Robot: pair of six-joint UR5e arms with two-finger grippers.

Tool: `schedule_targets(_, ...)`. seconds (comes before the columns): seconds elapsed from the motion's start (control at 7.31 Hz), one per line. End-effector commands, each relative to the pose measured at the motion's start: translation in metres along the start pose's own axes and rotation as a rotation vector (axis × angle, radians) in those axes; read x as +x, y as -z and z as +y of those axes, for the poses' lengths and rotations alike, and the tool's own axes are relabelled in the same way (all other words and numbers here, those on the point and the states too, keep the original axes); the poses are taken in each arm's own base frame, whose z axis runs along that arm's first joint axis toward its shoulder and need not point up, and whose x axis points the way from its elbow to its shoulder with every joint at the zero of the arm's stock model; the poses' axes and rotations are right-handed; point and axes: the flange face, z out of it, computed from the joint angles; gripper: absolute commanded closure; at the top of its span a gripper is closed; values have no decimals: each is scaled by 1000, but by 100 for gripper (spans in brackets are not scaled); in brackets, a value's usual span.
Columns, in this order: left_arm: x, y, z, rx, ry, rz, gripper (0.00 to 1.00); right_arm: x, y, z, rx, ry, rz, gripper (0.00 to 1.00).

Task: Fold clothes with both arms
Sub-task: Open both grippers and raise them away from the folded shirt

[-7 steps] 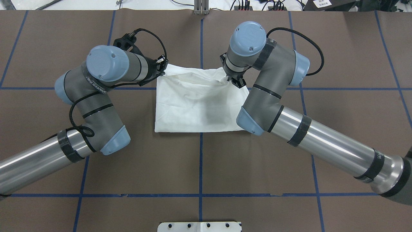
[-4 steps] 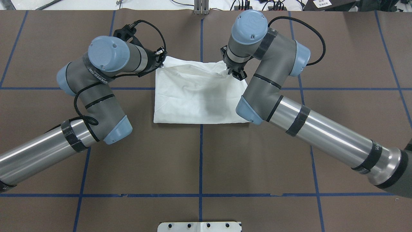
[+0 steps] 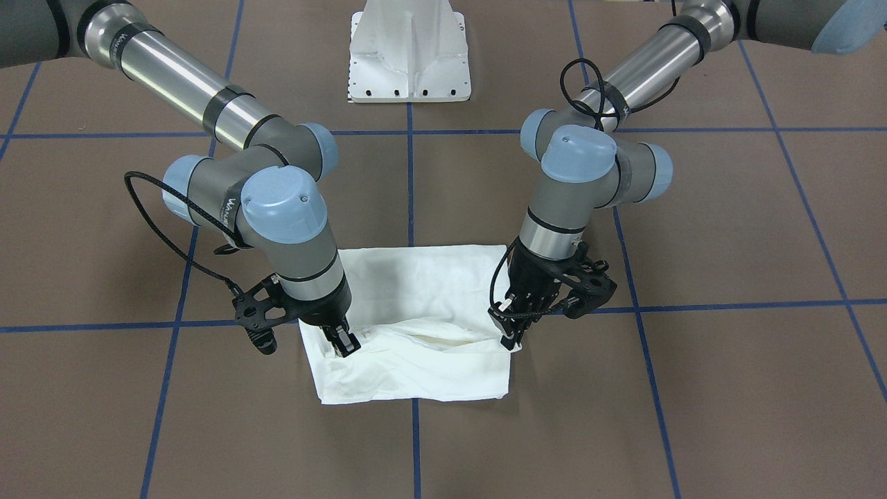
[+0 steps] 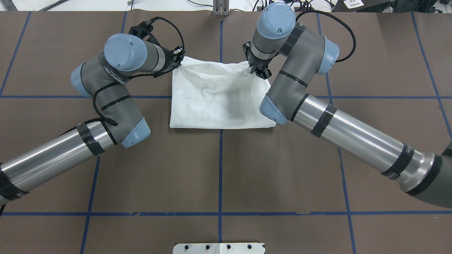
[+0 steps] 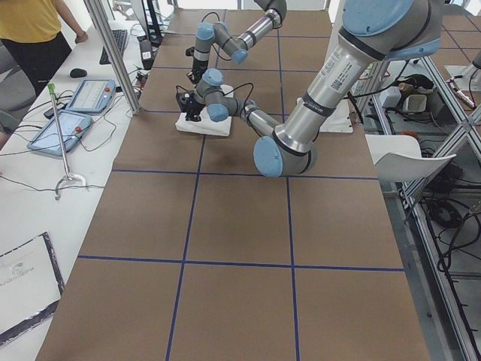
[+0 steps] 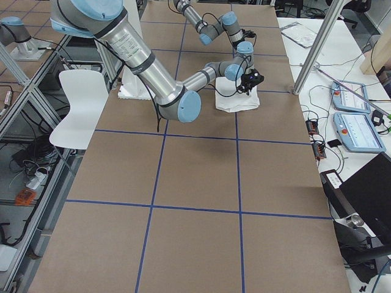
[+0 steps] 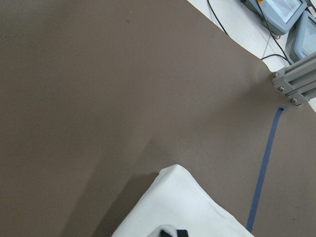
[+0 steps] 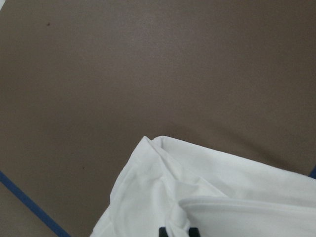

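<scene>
**Two-arm grasp on a folded garment.** The white shirt [image 4: 219, 102] lies as a folded rectangle on the brown table [image 4: 159, 169]. It straddles the central blue tape line [image 4: 220, 165], sits between my two wrists, and is well apart from the white base [image 3: 409, 59].

My left gripper [image 3: 511, 336] stands at one far corner of the shirt, its jaws drawn narrow and pinching the top layer of cloth. My right gripper [image 3: 344, 344] stands at the other far corner, its jaws likewise closed on the top layer.

Between the two grasps the upper layer is raised off the layers beneath and sags in loose creases. The lower layers rest flat on the table. The shirt's edge nearest the base is straight and flat.

In each wrist view a white corner of cloth fills the bottom of the picture against bare brown table, with black fingertips just showing at the lower edge.
</scene>
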Motion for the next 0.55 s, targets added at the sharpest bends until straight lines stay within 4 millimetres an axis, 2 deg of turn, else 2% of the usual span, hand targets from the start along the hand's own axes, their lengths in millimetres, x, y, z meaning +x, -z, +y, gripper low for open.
schedule_targets(0.0, -4, -14, -54, 47, -24, 7, 57, -17, 0, -57, -39, 20, -11, 0)
schedule_targets(0.14, -7, -11, -76, 28, -32, 4, 54, -13, -13, -71, -47, 23, 4, 0)
schedule_targets(0.27, -7, -9, -78, 28, -33, 6, 54, -16, -6, -80, -46, 26, -4, 0)
schedule_targets(0.41, -7, -7, -78, -3, -35, 8, 54, -13, -9, -82, -44, 54, -1, 0)
